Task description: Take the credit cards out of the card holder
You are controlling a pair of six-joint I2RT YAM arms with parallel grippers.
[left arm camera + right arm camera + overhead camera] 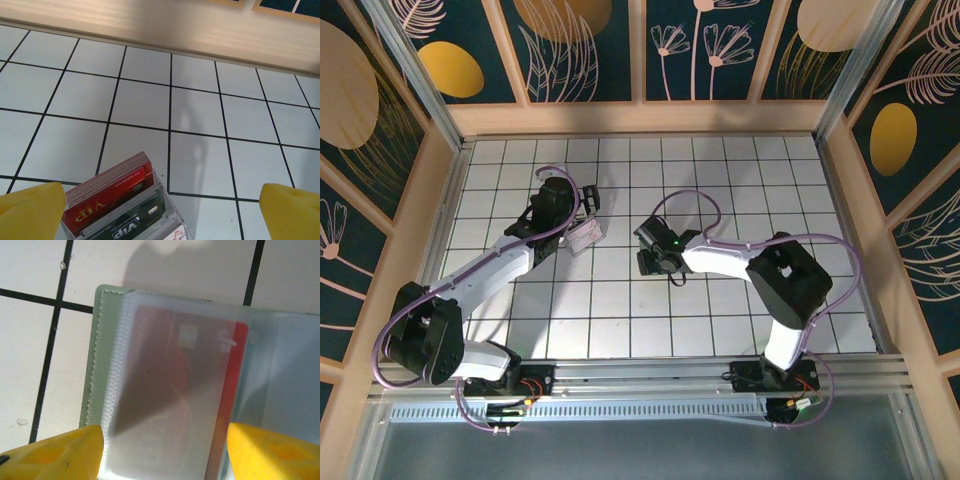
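The card holder [97, 365] lies open on the tiled table, its pale green stitched edge to the left and clear plastic sleeves across the middle. A red credit card [235, 370] sits inside a frosted sleeve, its right edge showing bare. My right gripper [165, 440] hovers close over the sleeve, open, with one yellow fingertip [55, 455] at each side of it and nothing pinched. In the top view the right gripper [653, 261] covers the holder at mid-table. My left gripper [162, 205] is wide open, holding nothing.
A clear box [167, 212] of red and black VIP cards stands between the left fingers, low in the left wrist view, and beside the left gripper [578, 212] as a box [586, 236] from above. Wooden walls [640, 118] ring the white tiled table.
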